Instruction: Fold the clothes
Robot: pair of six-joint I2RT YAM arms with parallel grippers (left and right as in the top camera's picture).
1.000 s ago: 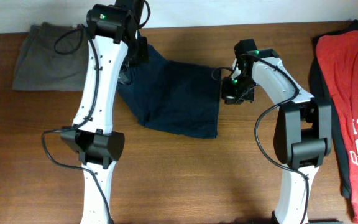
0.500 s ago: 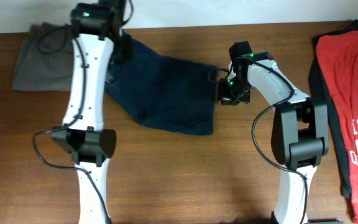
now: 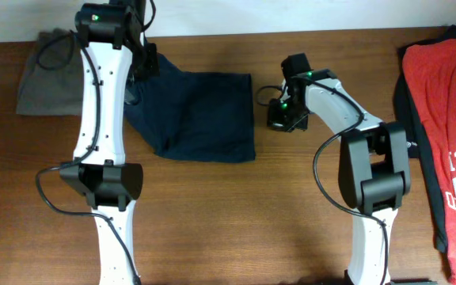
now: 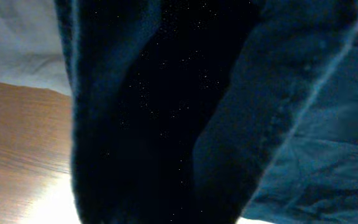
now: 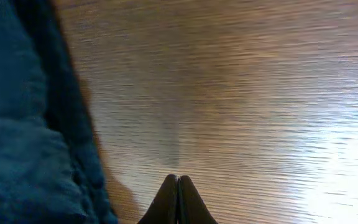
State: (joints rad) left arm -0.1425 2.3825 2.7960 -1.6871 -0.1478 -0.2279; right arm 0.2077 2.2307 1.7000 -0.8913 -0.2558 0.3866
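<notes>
Both arms have shifted toward the left of the overhead frame since a second ago. The navy shorts have slid left with them and now lie squarer, their right edge straighter.

The left gripper sits at the upper left corner of the shorts, where the cloth rises off the wood toward it. Its fingers are hidden. In the left wrist view dark cloth hangs across almost the whole frame, so the jaws appear to be pinching that corner.

The right gripper has its two fingers pressed together with nothing between them. It is over bare wood, just right of the cloth's edge. Whether the tips touch the wood cannot be told.

From above, the shorts lie mostly flat in the upper middle of the table, between the two arms. Grey-olive shorts lie in the upper left corner, partly under the left arm. A red T-shirt lies along the right edge, well apart from the rest.
</notes>
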